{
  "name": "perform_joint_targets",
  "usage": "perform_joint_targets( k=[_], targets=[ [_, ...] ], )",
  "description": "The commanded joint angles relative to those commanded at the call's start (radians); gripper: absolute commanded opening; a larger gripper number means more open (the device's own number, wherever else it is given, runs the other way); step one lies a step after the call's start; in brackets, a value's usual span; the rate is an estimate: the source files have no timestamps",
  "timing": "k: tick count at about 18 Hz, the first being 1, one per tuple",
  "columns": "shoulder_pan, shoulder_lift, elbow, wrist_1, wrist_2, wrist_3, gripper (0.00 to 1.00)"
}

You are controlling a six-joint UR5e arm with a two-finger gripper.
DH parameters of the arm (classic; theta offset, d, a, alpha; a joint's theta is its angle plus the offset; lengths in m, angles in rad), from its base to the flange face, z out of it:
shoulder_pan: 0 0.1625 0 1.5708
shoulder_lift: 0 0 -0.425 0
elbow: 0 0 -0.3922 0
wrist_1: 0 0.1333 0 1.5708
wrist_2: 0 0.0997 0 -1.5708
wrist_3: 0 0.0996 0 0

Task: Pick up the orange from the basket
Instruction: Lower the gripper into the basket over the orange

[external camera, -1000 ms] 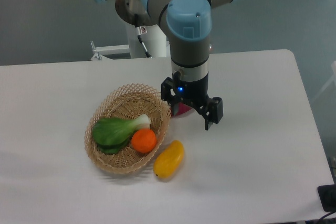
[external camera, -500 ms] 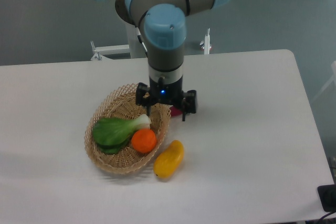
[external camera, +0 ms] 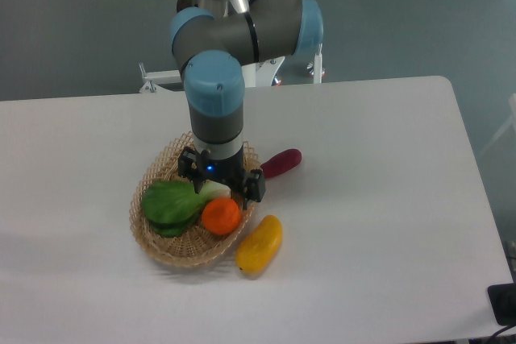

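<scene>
The orange [external camera: 220, 216] sits inside the wicker basket [external camera: 165, 247], against its right wall, touching the green bok choy [external camera: 171, 204] that fills the left half. Directly above, the gripper [external camera: 221, 186] hangs with its fingers spread apart, holding nothing. Just outside the basket lies a yellow mango [external camera: 260, 244], and behind it a dark red vegetable [external camera: 280, 163], both on the white table [external camera: 387, 199].

End effector [external camera: 219, 184] spread above orange [external camera: 220, 216] and bok choy [external camera: 172, 202] in basket [external camera: 179, 253]

White table [external camera: 387, 199] before a grey-blue floor [external camera: 419, 30], evenly lit.
</scene>
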Motion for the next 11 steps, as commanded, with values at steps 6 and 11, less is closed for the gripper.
perform_joint_targets(
  k=[6, 11],
  targets=[
    [-0.009, -0.039, 0.002, 0.014, 0.003, 0.138, 1.0],
    [-0.002, -0.051, 0.002, 0.014, 0.005, 0.153, 1.0]
  ],
)
